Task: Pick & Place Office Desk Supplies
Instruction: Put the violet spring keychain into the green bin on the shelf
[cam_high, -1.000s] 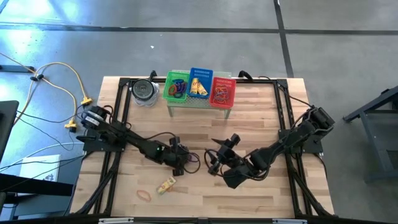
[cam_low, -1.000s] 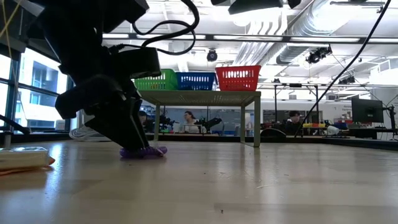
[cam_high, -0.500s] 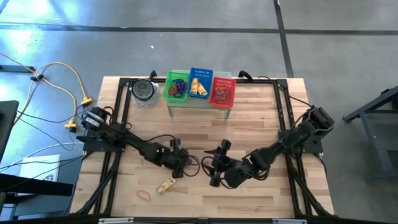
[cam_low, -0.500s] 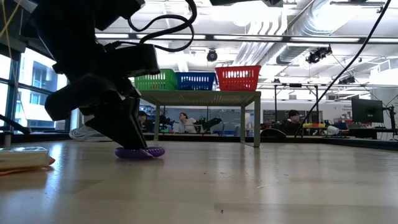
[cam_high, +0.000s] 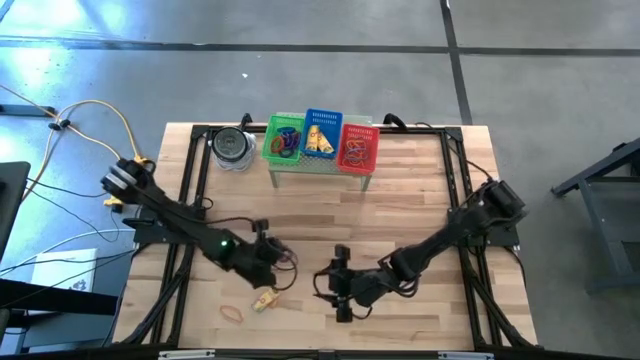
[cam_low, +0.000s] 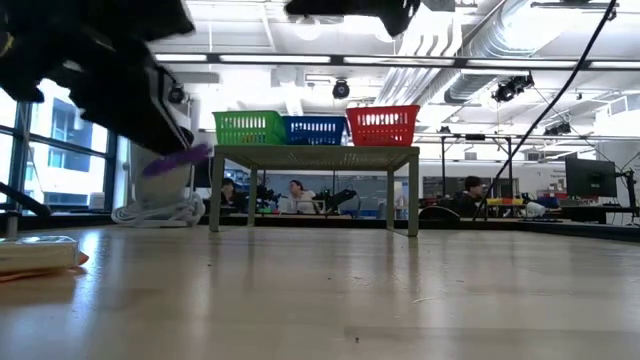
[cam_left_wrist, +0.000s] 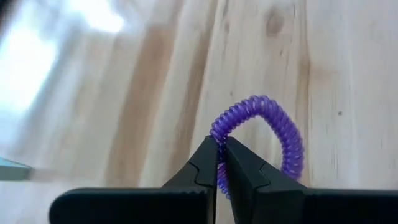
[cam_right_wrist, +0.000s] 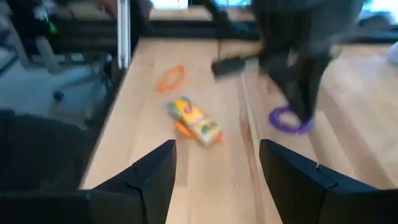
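Two grippers are over the near half of the table (cam_high: 420, 200). The left gripper (cam_left_wrist: 221, 163) is clamped on a purple coil loop (cam_left_wrist: 273, 134), its fingertips pinched together on one thin strand while the rest of the coil arcs free beyond them. In the low view the loop (cam_low: 175, 159) hangs clear of the wood, lifted off the surface. The right gripper (cam_right_wrist: 216, 163) is raised near the table's middle with its fingers well apart and nothing between them.

More supplies remain loose on the near left: a small yellow piece (cam_high: 265, 298) just near of the left gripper, and an orange band (cam_high: 232, 313) further left and nearer still. At the far edge a small stand carries the green basket (cam_high: 284, 138), blue basket (cam_high: 322, 132) and red basket (cam_high: 359, 146), with a round grey tin (cam_high: 232, 146) to their left. Purple and blue loops already lie in the green one, so that looks like the destination.

The main risk is the grip itself: only one turn of a springy coil is held, so a quick swing could shake it out or stretch it. The dangling part might also snag on a basket rim and spill onto the table. The two arms are close, so a careless path could bring them together.
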